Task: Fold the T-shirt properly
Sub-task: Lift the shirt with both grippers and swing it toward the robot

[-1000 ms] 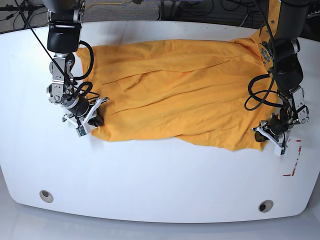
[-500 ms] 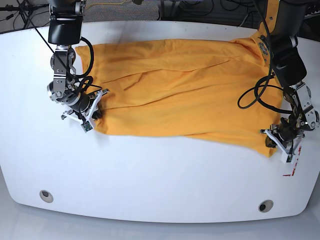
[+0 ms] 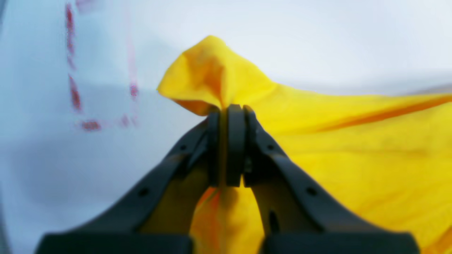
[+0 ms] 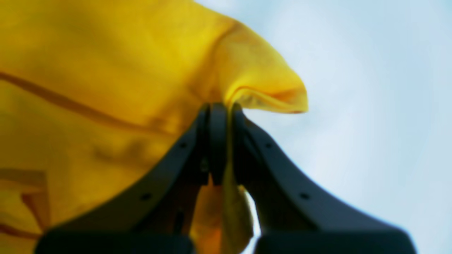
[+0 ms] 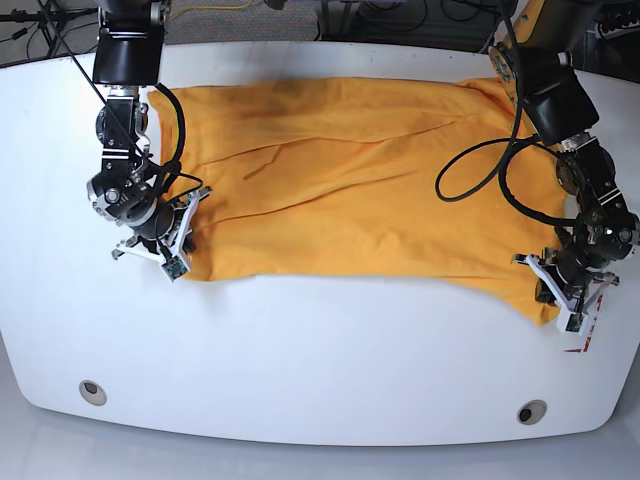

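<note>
T-shirt (image 5: pixel 370 180) spread flat across far half of white table (image 5: pixel 300 360), long side running left to right, near edge a wavy line roughly mid-table. Fabric mostly smooth, a few shallow creases slanting from left toward centre. No print visible from base view.

Left gripper (image 5: pixel 566 297) at near right corner of shirt, jaws pressed together on a pinch of yellow cloth. In left wrist view (image 3: pixel 227 148), corner of fabric (image 3: pixel 212 70) poking up beyond closed fingertips, rest of shirt trailing off to right. Red marks (image 5: pixel 590 325) on table just right of that gripper; blurred in wrist view (image 3: pixel 74 91).

Right gripper (image 5: pixel 172 248) at near left corner of shirt, likewise clamped on cloth. In right wrist view (image 4: pixel 220 141), folded corner (image 4: pixel 265 91) sticking out past tips toward right, bulk of shirt filling left side.

Black cables looping beside both arms. Two round holes in table near front edge, left (image 5: pixel 92 390) and right (image 5: pixel 531 411).
</note>
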